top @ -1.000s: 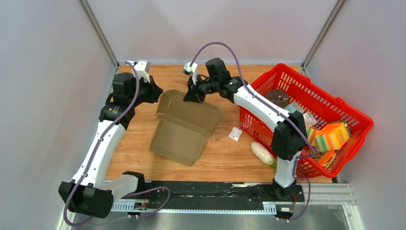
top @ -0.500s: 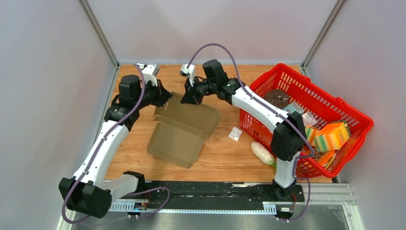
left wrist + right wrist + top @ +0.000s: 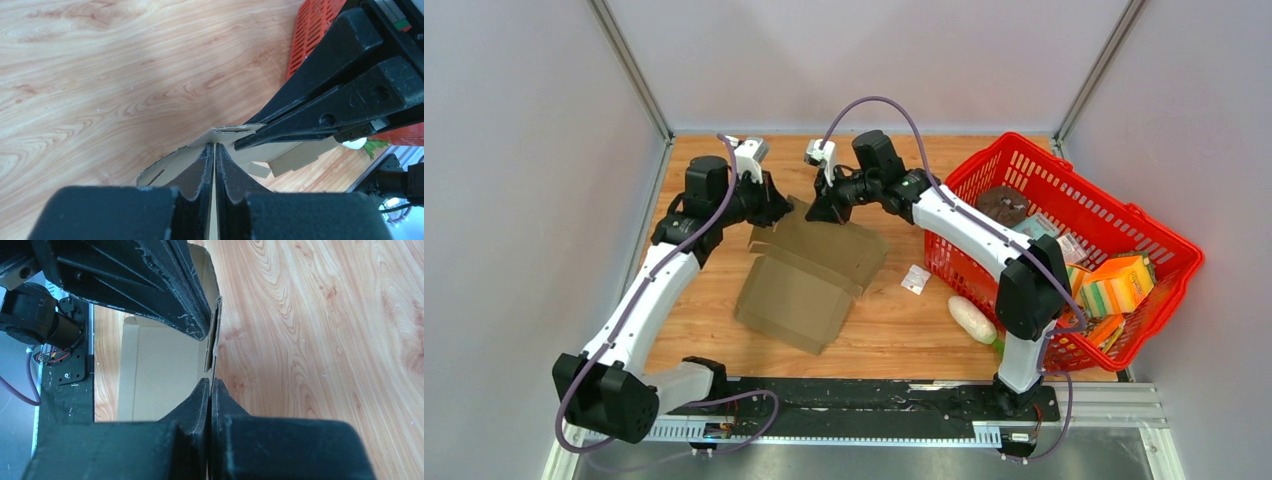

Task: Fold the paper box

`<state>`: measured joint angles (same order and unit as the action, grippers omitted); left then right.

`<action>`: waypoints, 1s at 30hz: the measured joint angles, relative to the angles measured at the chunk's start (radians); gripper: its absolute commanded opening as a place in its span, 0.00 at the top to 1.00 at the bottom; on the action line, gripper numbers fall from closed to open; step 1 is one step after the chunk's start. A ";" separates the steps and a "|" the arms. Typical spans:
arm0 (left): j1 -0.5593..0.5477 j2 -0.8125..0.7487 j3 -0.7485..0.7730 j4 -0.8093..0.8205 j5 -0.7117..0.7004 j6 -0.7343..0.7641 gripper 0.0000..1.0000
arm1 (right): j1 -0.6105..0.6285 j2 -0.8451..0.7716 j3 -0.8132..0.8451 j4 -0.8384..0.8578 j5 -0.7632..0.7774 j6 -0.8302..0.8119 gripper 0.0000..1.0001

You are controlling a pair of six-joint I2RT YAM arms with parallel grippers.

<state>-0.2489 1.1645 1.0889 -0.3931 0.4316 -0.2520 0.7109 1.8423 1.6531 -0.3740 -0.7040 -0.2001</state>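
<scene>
Paper box [image 3: 809,275], a brown die-cut cardboard sheet only partly formed, lies on the wooden tabletop [image 3: 884,330] with its far flap lifted into both sets of jaws and the rest of it spreading out on the near side of them.

The left gripper [image 3: 776,208] is closed almost completely. In its wrist view [image 3: 215,147] only a sliver of a gap is left between the fingers, and the thin edge of the flap runs up into it, so I judge that it has the paper box pinched. The right gripper [image 3: 816,212] is closed just as tightly, and in its own view [image 3: 210,386] the cardboard edge enters between the fingertips.

The two grips sit just beside each other on the same edge, tip almost to tip, and each gripper shows in the other's camera [image 3: 245,135] [image 3: 206,325]. Holding so close together probably lets one hand steady the panel while the other bends the flap along its crease, without the sheet sliding on the wood.

The fold looks early, since most panels lie flat. A red plastic basket [image 3: 1074,230] stands well off on the right gripper's outer side, and a small white packet [image 3: 914,279] lies between it and the cardboard.
</scene>
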 measured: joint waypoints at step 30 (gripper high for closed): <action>0.184 -0.471 -0.539 0.060 -0.341 -0.523 0.94 | -0.048 -0.071 -0.018 0.014 -0.047 0.014 1.00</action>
<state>-0.0647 0.6937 0.5499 -0.3332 0.0902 -0.7750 0.6628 1.7718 1.6348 -0.3603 -0.7509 -0.1864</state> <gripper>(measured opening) 0.091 0.014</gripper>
